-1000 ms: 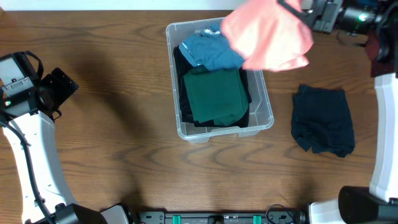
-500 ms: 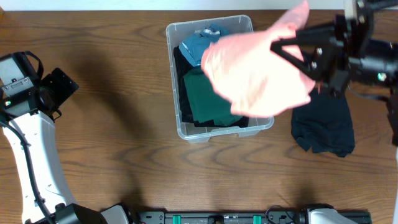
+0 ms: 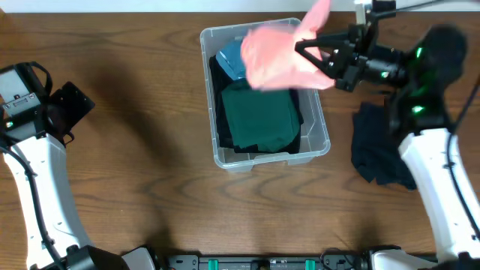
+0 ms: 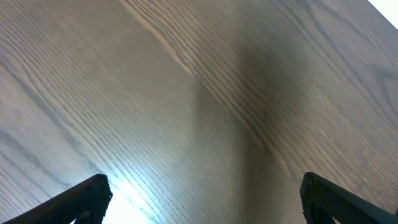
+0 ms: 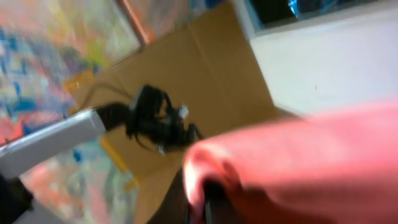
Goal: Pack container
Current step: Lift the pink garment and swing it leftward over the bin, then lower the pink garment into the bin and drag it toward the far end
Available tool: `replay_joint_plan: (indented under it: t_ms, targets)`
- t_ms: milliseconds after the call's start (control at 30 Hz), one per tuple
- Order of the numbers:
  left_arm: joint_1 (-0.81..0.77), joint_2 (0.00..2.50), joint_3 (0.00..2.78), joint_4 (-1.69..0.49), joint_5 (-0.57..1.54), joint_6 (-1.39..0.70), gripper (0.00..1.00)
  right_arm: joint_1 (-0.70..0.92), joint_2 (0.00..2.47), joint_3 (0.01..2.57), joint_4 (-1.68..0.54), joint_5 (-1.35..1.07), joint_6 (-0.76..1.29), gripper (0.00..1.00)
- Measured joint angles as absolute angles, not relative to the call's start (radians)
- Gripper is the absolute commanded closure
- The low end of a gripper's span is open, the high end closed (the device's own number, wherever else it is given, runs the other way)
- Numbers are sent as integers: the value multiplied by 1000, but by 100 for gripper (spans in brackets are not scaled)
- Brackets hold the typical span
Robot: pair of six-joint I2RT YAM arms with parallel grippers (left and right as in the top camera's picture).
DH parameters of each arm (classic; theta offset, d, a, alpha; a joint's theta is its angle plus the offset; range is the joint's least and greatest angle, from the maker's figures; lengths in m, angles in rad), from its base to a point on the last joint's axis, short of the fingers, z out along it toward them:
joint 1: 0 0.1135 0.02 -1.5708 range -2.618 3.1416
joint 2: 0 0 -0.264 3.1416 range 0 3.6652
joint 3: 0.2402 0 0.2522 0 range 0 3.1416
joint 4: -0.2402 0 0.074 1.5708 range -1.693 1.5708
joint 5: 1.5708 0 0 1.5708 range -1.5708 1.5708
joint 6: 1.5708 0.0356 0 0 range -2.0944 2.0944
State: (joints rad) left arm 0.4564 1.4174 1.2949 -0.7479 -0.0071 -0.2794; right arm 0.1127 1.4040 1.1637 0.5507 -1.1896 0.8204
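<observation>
Mid-pack, by the look of it: carrying a pink garment (image 3: 274,56) above the 12 o'clock end of the container (image 3: 319,142), with the right fingers (image 3: 315,52) clamped tight on the cloth and the left fingers (image 4: 87,198) spread wide, empty, over bare surface (image 3: 135,165) out at 9 o'clock. Finds the container near mid-surface toward 12 o'clock, holding a green garment (image 3: 259,116) at its 6 o'clock end and a blue garment (image 3: 229,60) at 12 o'clock, and a dark garment (image 3: 379,154) waiting on the surface at its 3 o'clock. Next, probably: lower the pink garment inside the walls onto the pile, let go cleanly, then fetch the dark garment.
</observation>
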Motion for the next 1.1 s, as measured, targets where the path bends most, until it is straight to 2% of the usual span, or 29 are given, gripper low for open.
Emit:
replay_joint_plan:
  t_ms: [100, 167, 467, 600, 833, 1100]
  targets:
    - [456, 1417, 1295, -748, -7, -280, 2, 133, 1403, 1023, 876, -1136, 1008, 99]
    - [456, 1417, 1295, -748, -7, -279, 2, 150, 1403, 935, 1017, -1105, 1098, 99]
    - [456, 1417, 1295, -748, -7, -279, 2, 214, 1403, 841, 1068, -1089, 1264, 99]
    - [456, 1417, 1295, -748, -7, -279, 2, 213, 1402, 841, 982, -1106, 1266, 99]
    - [456, 1417, 1295, -748, -7, -280, 2, 197, 1400, 852, 606, -1126, 1214, 99]
    - [456, 1417, 1295, -748, -7, -279, 2, 171, 1400, 960, 303, -1058, 1218, 99]
